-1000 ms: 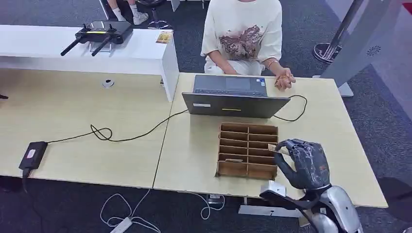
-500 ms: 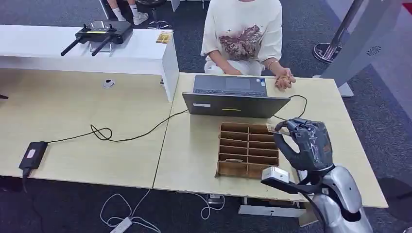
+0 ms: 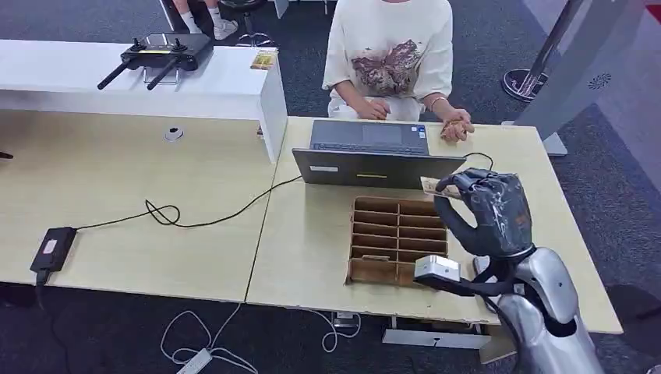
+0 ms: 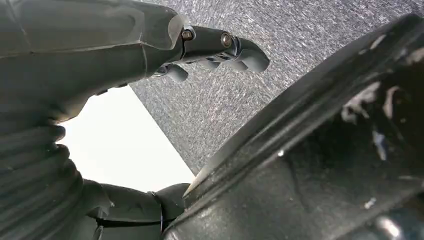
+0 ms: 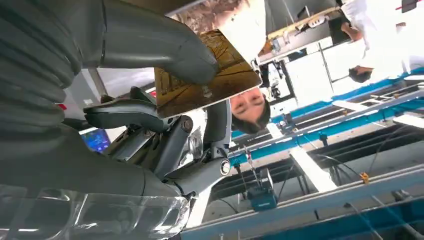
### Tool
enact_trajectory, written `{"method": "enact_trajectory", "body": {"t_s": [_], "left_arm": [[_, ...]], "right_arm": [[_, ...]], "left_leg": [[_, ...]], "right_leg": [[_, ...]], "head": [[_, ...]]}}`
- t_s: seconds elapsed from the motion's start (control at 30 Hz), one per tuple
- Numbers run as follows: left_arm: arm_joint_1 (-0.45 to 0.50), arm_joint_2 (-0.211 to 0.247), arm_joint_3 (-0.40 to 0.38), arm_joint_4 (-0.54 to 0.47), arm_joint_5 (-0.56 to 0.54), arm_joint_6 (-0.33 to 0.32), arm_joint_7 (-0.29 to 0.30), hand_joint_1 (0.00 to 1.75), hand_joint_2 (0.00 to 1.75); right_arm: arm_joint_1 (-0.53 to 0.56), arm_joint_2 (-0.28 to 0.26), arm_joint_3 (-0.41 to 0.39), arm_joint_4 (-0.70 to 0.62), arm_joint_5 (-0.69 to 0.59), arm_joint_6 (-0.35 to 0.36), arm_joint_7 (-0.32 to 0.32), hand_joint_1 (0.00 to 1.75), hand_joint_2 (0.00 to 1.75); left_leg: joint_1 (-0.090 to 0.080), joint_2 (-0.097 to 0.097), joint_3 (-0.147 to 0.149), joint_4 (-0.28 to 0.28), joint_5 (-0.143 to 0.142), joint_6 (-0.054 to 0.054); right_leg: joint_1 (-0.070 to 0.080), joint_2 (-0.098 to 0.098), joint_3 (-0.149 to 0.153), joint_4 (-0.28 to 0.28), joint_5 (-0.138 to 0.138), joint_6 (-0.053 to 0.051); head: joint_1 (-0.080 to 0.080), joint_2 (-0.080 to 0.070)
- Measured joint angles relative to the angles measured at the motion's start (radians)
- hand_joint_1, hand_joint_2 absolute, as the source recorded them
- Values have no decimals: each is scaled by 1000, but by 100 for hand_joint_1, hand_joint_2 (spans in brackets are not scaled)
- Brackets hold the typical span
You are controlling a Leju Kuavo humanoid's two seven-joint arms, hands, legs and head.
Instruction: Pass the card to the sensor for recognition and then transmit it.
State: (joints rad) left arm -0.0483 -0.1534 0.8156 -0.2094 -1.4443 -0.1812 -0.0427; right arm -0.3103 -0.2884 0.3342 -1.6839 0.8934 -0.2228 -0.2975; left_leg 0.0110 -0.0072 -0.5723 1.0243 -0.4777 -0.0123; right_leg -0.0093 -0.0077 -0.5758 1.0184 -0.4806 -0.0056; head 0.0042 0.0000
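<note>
My right hand [image 3: 489, 212] is raised over the right side of the table and pinches a brown card [image 3: 431, 186] between thumb and fingers, just above the far right corner of the cardboard slot box [image 3: 396, 240]. In the right wrist view the card [image 5: 207, 75] shows a gold-brown printed face, clamped under the thumb [image 5: 150, 42]. A person in a white printed shirt [image 3: 390, 54] sits behind the open laptop [image 3: 372, 155], one hand [image 3: 455, 125] resting on the table's far edge. My left hand [image 4: 100, 55] hangs over grey carpet, its fingers open and holding nothing.
A black cable [image 3: 203, 218] runs from the laptop across the left table to a power brick [image 3: 51, 248]. A drone controller [image 3: 160, 53] lies on the white desk at the back left. A small white box [image 3: 436, 269] sits on my right forearm.
My right hand has risen and moved away from me with the card, from the box's near right side to its far right corner, close to the laptop.
</note>
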Motion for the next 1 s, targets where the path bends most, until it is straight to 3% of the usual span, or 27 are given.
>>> {"method": "enact_trajectory", "body": {"t_s": [0.43,1.0], "left_arm": [[-1,0,0,0,-7,-6,0,0,175],[0,0,0,0,-8,-8,-1,0,175]], "right_arm": [[-70,0,34,25,61,-47,13,175,175],[-92,0,60,43,89,-55,26,175,175]], "left_leg": [[0,0,0,0,0,0],[0,0,0,0,0,0]], "right_leg": [[0,0,0,0,0,-1],[0,0,0,0,0,-1]], "head": [[0,0],[0,0]]}}
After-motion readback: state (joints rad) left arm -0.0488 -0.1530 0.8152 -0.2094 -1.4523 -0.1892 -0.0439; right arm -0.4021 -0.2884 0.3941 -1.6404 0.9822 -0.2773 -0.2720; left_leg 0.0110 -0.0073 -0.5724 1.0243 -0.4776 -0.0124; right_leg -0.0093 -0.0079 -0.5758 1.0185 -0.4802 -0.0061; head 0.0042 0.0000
